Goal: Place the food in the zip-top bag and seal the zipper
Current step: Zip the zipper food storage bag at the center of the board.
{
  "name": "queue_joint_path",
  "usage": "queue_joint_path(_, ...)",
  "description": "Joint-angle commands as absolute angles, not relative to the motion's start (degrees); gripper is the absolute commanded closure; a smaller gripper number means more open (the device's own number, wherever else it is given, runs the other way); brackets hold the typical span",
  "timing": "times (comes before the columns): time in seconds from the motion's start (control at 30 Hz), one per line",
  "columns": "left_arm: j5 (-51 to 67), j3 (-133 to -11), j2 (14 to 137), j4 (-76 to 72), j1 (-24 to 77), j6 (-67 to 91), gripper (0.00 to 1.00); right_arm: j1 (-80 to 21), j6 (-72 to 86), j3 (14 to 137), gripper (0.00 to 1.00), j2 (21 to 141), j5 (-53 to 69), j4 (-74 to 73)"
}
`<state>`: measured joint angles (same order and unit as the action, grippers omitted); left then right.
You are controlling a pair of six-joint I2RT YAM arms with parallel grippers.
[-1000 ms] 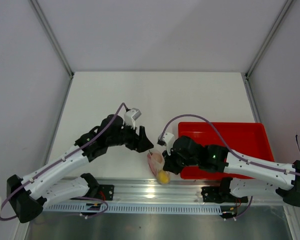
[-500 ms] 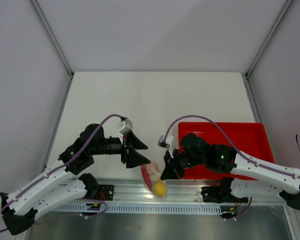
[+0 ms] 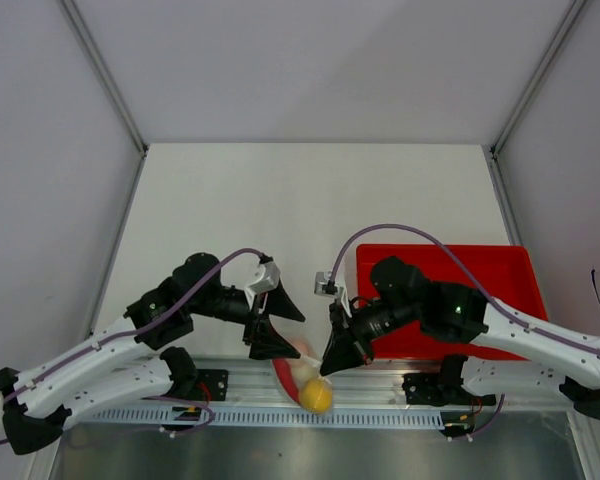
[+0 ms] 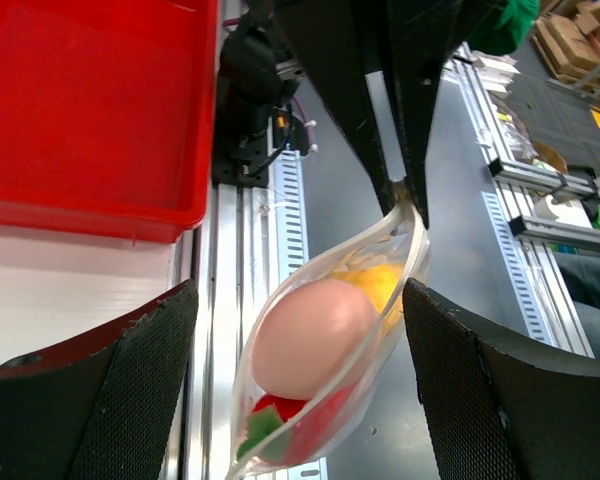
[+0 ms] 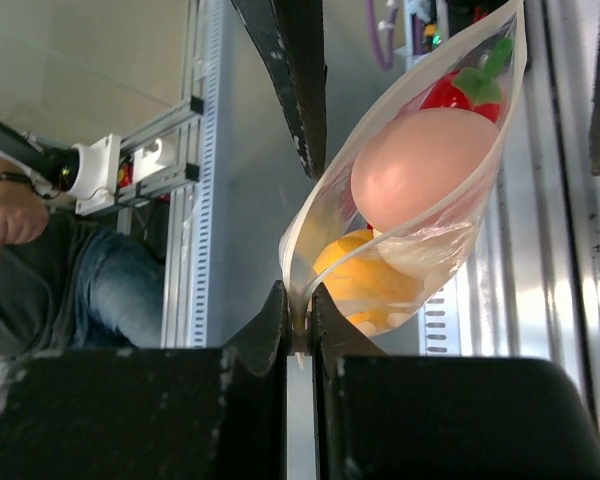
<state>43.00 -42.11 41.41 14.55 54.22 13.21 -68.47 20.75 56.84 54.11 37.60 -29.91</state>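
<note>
The clear zip-top bag (image 3: 302, 378) hangs over the near rail. In it are a whitish-cream egg (image 4: 315, 340), a yellow-orange ball (image 4: 378, 285) and a red piece with a green bit (image 4: 280, 422). The red piece shows along the bag's left edge. My right gripper (image 3: 327, 368) is shut on the bag's edge and also shows in the right wrist view (image 5: 300, 325), with the egg (image 5: 430, 170) and the ball (image 5: 365, 280) hanging beyond it. My left gripper (image 4: 300, 390) is open, its fingers wide apart on either side of the bag and not touching it.
The red tray (image 3: 480, 270) lies at the right under my right arm and also shows in the left wrist view (image 4: 90, 100). The aluminium rail (image 3: 380, 385) runs along the near edge. A seated person (image 5: 40, 270) is beyond the rail.
Both grippers and the bag have moved toward the near rail. The left gripper, earlier at the bag's top, now stands open around the bag. The right gripper keeps hold of the bag.
</note>
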Motion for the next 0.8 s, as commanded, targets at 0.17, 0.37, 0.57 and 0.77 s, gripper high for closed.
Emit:
queue_joint_path(0.17,54.4,-45.4,42.5,11.4,55.2,11.1,0.14,-70.2,20.3,60.8,1.0,58.0,41.7,-30.3)
queue_joint_path(0.37,57.1,-46.0,44.7,14.3,57.0,9.7,0.15,-70.2,19.4,61.9,1.0,59.0,40.8,-30.0)
queue_joint_path(0.57,56.3,-44.7,44.8,12.4,57.8,10.8,0.14,-70.4,19.0,63.3,1.0,61.3,41.3,-29.3)
queue_joint_path(0.77,56.6,-44.7,46.1,11.5,58.4,11.3,0.14,-70.6,17.6,65.5,1.0,63.2,40.3,-30.1)
